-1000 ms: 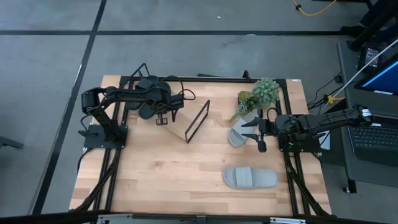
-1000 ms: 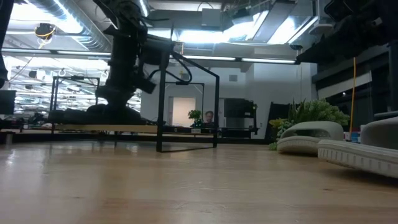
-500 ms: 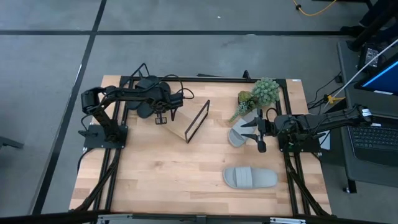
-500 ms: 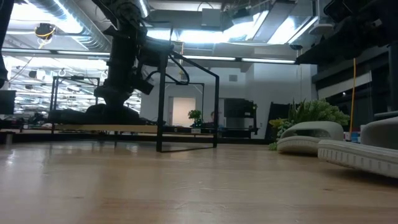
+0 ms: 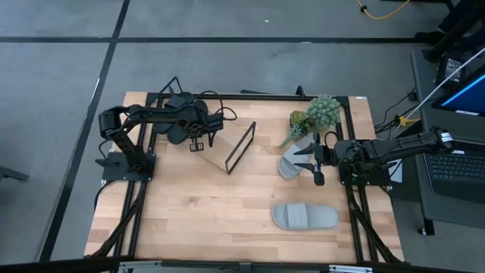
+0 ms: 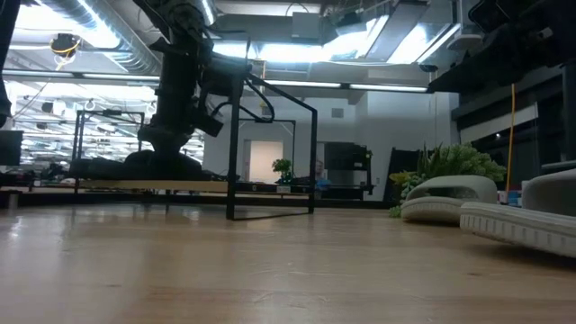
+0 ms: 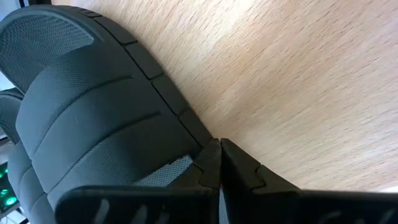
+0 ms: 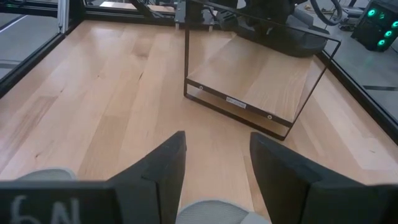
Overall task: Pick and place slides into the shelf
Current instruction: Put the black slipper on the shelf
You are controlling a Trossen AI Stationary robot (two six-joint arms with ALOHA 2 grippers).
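Two black slides (image 5: 180,121) lie soles down on the far-left end of the shelf (image 5: 220,157), a light plank in a black wire frame. My left gripper (image 5: 197,145) hangs just beside them, shut; its wrist view shows the fingertips (image 7: 219,149) at the sole edge of one black slide (image 7: 93,112). One grey slide (image 5: 289,165) rests on the table at the right, by the plant. My right gripper (image 5: 311,164) is open, level, well above it. A second grey slide (image 5: 305,217) lies nearer the near edge. My left gripper's shut fingertips stand over the plank at the sole edge (image 7: 186,121) of a black slide. Whether they touch it I cannot tell.
A potted plant (image 5: 316,114) stands at the far right, behind the grey slide. The shelf's wire end loop (image 5: 241,148) rises at mid-table, also seen from the right wrist (image 8: 261,81). Bare tabletop (image 5: 204,212) spreads across the near left.
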